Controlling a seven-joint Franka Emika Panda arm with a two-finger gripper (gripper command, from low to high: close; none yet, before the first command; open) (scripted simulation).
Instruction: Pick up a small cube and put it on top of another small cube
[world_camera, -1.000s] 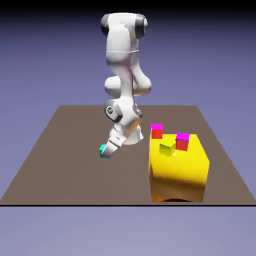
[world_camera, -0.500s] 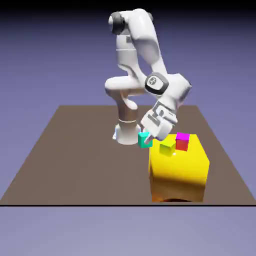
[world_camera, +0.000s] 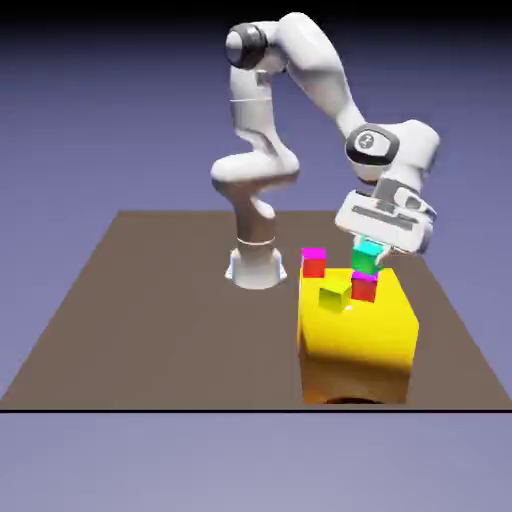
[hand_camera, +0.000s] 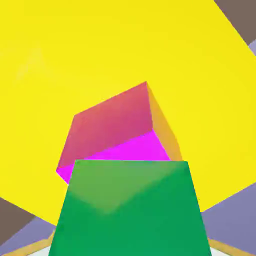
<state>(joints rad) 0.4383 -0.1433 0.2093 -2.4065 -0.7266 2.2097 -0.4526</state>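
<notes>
your gripper is above the yellow block, pointing down, with the teal cube at its fingers. you can't tell from these views whether the fingers are clamped on that cube or have let it go: in the hand view its green body fills the bottom middle, with only slivers of the fingertips at either side.

you have the teal cube over the yellow block's top, directly above the red cube that sits on the block. in the exterior view its lower edge meets that cube's magenta top, but you can't be sure whether they touch. your hand view shows the two turned differently, with part of the magenta face uncovered.

you'll find the yellow-green cube on the yellow block too, toward the exterior view's left side of its top and apart from the teal cube. the second red cube, also magenta on top, is at the block's far corner on the exterior view's left; you can't tell whether it is on the block or just behind it. your arm reaches over from its base, beyond the yellow block on the brown table.
</notes>
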